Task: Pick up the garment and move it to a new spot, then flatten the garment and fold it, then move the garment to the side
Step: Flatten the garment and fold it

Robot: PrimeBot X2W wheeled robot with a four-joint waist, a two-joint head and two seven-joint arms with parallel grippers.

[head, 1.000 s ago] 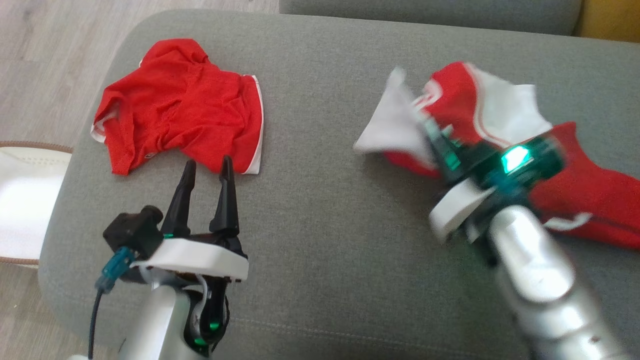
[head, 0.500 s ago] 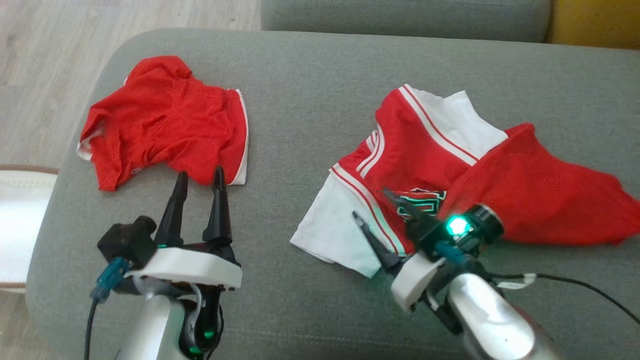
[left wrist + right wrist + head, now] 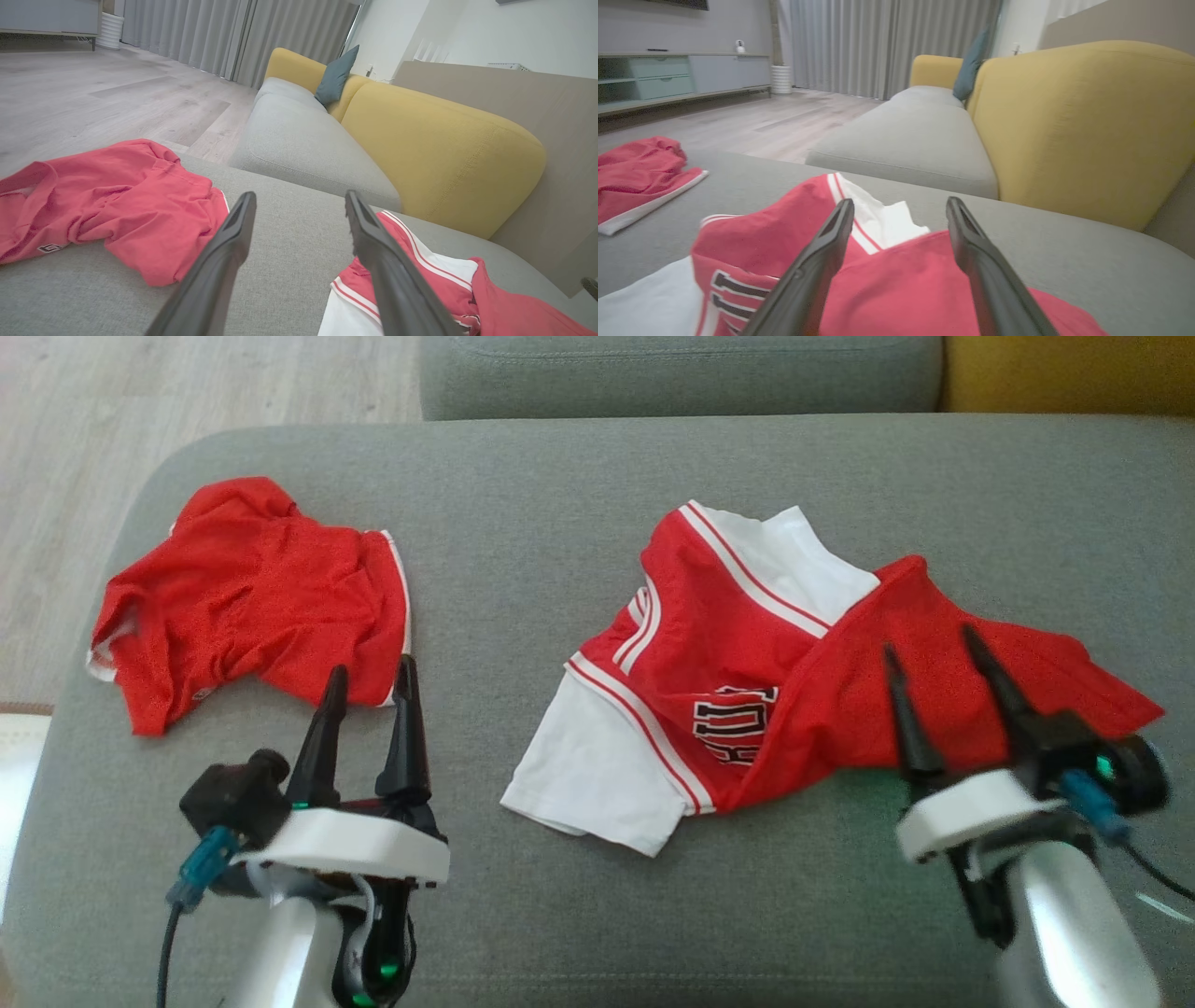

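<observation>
The garment (image 3: 728, 653), a red jersey with white sleeves, white stripes and dark lettering, lies crumpled and partly folded over itself on the grey sofa cushion (image 3: 560, 504), right of centre. My right gripper (image 3: 927, 639) is open, with its fingers over the jersey's red right part and nothing between them. The right wrist view shows the jersey (image 3: 784, 242) under the open right gripper (image 3: 900, 201). My left gripper (image 3: 372, 665) is open and empty near the cushion's front left. In the left wrist view the left gripper (image 3: 300, 195) points between the two garments, with the jersey (image 3: 420, 280) at the lower right.
A second plain red shirt (image 3: 252, 602) lies rumpled at the cushion's left end, just beyond my left fingertips. Wooden floor (image 3: 75, 429) lies past the cushion's left edge. Another grey cushion and a yellow backrest (image 3: 444, 154) stand behind.
My right gripper opened and let go of the jersey, which dropped onto the cushion. The right arm then drew back to the right. The head camera shifted; the left gripper stayed put.
</observation>
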